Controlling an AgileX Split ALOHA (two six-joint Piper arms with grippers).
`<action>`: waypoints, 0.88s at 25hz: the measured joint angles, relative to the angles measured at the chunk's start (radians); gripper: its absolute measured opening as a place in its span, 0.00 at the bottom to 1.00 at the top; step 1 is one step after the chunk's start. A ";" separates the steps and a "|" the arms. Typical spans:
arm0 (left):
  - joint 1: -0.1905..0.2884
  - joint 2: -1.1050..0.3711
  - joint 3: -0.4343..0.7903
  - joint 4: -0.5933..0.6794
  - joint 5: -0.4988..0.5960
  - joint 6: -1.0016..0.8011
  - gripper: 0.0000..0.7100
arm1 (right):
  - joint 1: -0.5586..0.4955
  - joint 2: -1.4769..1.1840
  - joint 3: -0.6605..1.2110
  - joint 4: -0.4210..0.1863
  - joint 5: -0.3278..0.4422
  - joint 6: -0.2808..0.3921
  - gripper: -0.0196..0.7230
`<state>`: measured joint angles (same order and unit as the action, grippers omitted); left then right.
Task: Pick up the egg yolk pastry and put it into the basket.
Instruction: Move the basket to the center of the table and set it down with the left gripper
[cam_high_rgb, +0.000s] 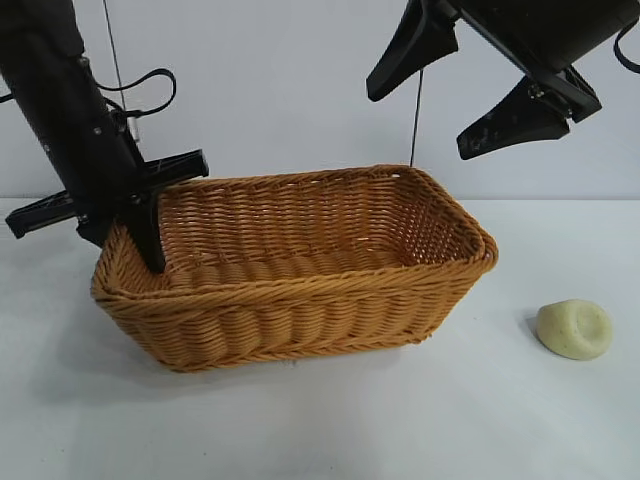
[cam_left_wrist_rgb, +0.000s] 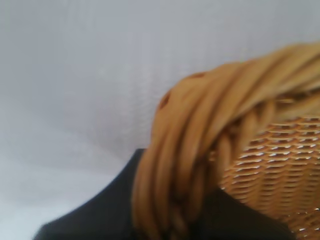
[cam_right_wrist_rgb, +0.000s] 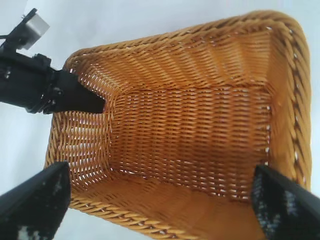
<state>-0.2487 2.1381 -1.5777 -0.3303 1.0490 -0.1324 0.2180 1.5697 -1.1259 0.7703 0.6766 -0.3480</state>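
Note:
The egg yolk pastry (cam_high_rgb: 574, 328), a small pale yellow-green dome, lies on the white table to the right of the basket (cam_high_rgb: 300, 320). The golden-brown wicker basket holds nothing; it also shows in the right wrist view (cam_right_wrist_rgb: 175, 35). My left gripper (cam_high_rgb: 135, 245) is shut on the basket's left rim, one finger inside the wall. The left wrist view shows the braided rim (cam_left_wrist_rgb: 200, 140) between the dark jaws of that gripper (cam_left_wrist_rgb: 170, 220). My right gripper (cam_high_rgb: 420, 120) hangs high above the basket's right end, open and empty (cam_right_wrist_rgb: 160, 210). The pastry is out of view in both wrist views.
The white table (cam_high_rgb: 450, 420) runs in front of and to the right of the basket. A pale wall stands behind. The left gripper also shows in the right wrist view (cam_right_wrist_rgb: 75, 97) at the basket's far rim.

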 joint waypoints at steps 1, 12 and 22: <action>0.000 0.005 -0.001 0.003 -0.002 0.001 0.21 | 0.000 0.000 0.000 0.000 0.000 0.000 0.94; -0.003 0.064 -0.001 0.003 -0.055 0.039 0.21 | 0.000 0.000 0.000 0.000 0.000 0.000 0.94; -0.003 0.064 -0.001 -0.003 -0.044 0.028 0.77 | 0.000 0.000 0.000 0.000 0.000 0.000 0.94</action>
<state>-0.2519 2.2025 -1.5788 -0.3329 1.0046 -0.1044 0.2180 1.5697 -1.1259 0.7703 0.6766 -0.3480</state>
